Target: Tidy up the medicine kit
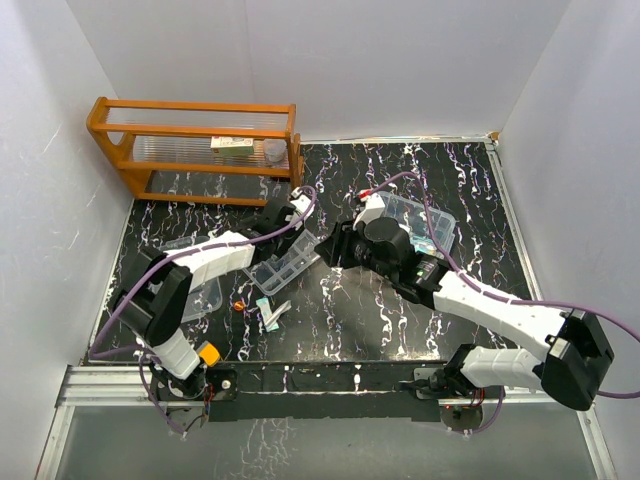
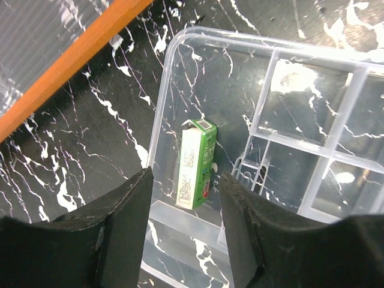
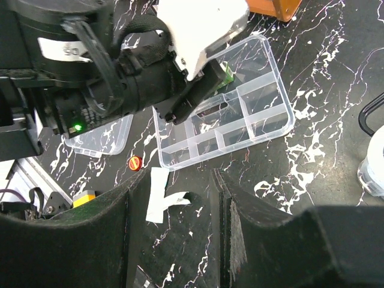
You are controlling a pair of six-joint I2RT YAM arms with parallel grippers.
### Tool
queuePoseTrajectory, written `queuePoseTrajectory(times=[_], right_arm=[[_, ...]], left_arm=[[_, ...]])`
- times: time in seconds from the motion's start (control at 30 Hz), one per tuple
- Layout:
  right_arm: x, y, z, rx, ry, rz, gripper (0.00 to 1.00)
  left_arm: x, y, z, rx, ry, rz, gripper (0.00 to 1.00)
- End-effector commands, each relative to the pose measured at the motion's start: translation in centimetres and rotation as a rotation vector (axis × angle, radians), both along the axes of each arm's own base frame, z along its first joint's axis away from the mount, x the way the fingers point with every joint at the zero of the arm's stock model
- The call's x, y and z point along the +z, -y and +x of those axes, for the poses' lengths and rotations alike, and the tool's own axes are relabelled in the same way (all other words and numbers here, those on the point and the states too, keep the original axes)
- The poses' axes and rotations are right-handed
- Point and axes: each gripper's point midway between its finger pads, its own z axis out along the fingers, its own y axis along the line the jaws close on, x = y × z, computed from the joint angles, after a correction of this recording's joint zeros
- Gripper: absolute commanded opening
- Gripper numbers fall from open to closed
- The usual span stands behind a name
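Observation:
The medicine kit lies in parts on the black marbled table. Its clear divided tray insert [image 1: 285, 265] [image 3: 225, 123] sits mid-table. The clear box [image 1: 425, 222] stands to the right, the flat lid [image 1: 208, 298] [image 3: 99, 138] to the left. A small green and white carton [image 2: 197, 162] rests in the tray's end compartment [image 2: 180, 108]. My left gripper [image 2: 186, 222] [image 1: 290, 238] hovers open just above it, both fingers apart from the carton. My right gripper [image 3: 174, 222] [image 1: 330, 248] hangs open and empty over bare table near the tray's front edge.
An orange wooden rack [image 1: 190, 140] [image 2: 66, 66] stands at the back left with a small box [image 1: 232, 144] on its shelf. White paper strips [image 3: 159, 192] [image 1: 272, 312] and a small red cap [image 3: 135, 162] lie in front of the tray. A white container [image 3: 372, 162] sits at the right.

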Motion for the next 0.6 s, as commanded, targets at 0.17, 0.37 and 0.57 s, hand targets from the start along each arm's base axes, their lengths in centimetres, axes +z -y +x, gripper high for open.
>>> queuePoseTrajectory(times=[0.17,0.37,0.57], right_arm=[[2.1,0.3,0.2,-0.029,0.051,0.064,0.42],[1.9,0.4,0.1,-0.029,0.048,0.062,0.42],[1.9,0.3,0.1,-0.026,0.047,0.063,0.42]], left_arm=[[2.4,0.1,0.4,0.039,0.023,-0.057,0.34],[0.5,-0.3,0.5,0.060,-0.044,-0.041,0.36],[-0.4,-0.5,0.7,0.068,-0.099,-0.073,0.37]])
